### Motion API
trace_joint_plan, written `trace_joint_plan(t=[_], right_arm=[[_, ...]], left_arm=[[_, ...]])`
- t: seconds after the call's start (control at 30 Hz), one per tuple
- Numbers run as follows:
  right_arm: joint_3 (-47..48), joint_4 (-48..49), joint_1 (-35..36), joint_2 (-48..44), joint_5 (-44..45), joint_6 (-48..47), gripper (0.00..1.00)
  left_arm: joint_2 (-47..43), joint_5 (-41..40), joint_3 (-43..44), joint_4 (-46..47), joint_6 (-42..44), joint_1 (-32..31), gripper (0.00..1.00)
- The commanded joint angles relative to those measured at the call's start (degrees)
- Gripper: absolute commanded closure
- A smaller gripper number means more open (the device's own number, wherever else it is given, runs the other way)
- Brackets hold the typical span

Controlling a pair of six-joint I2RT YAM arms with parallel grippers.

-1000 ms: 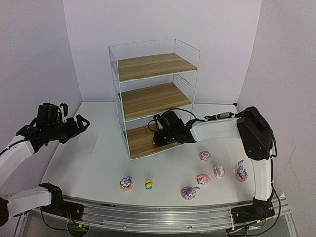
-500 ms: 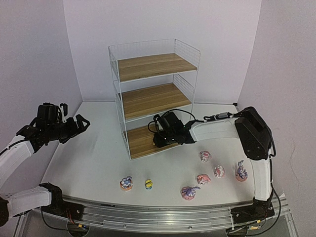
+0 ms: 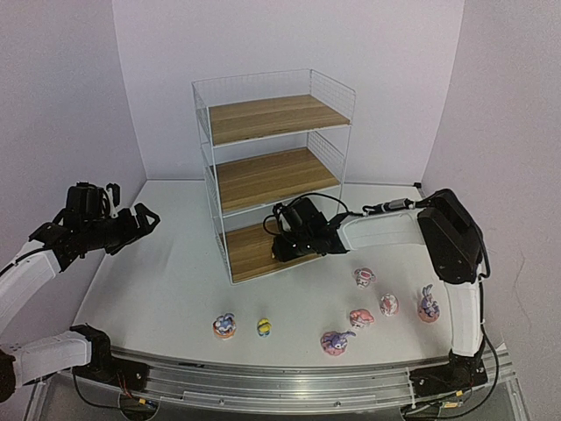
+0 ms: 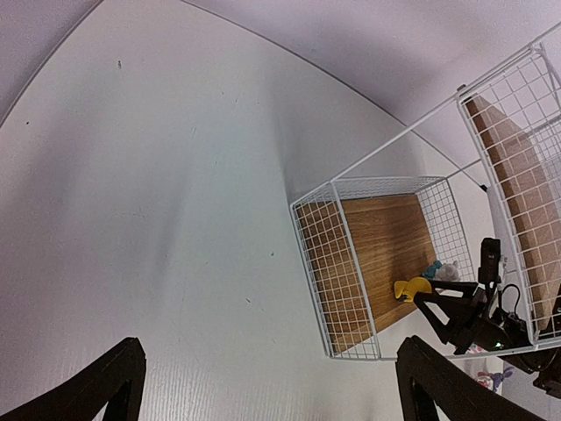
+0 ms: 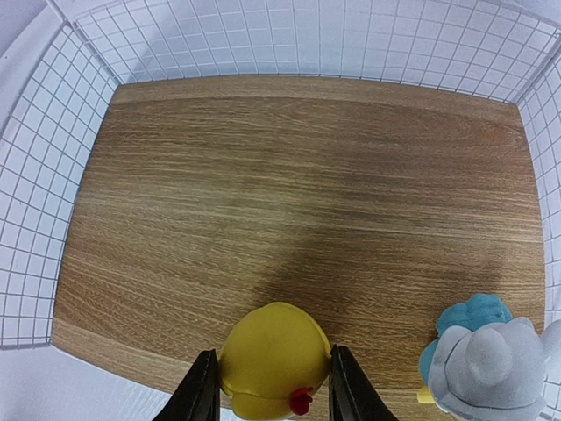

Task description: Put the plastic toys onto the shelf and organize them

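Toy, yellow, pinched between jaws of right gripper, at front lip of bottom board of shelf. Cannot tell if it rests on the wood. Grey-blue toy stands just to its right on same board. Bare wood lies ahead and to left of gripper, so judged set-down room is inward and left, away from neighbour. Left gripper spread wide, empty, well apart at left. Loose toys on table, mostly on right arm's side.

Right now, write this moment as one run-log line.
right end effector: shut on yellow toy | at: bottom shelf board | left end effector: open
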Motion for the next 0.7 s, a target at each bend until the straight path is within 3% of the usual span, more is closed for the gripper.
trace_joint_plan(t=[0.0, 0.37, 0.67], right_arm=[[-0.13, -3.66, 0.11, -2.51, -2.34, -0.01, 0.88], [0.64, -5.38, 0.11, -2.6, -2.31, -0.92, 0.84], [1.63, -6.09, 0.15, -2.28, -1.51, -0.52, 0.55]], left_arm=[[-0.41, -0.92, -0.04, 0.65, -0.35, 0.08, 0.01], [-0.35, -0.68, -0.11, 0.78, -0.29, 0.07, 0.01], [-0.08, -0.52, -0.11, 0.86, -0.25, 0.07, 0.0]])
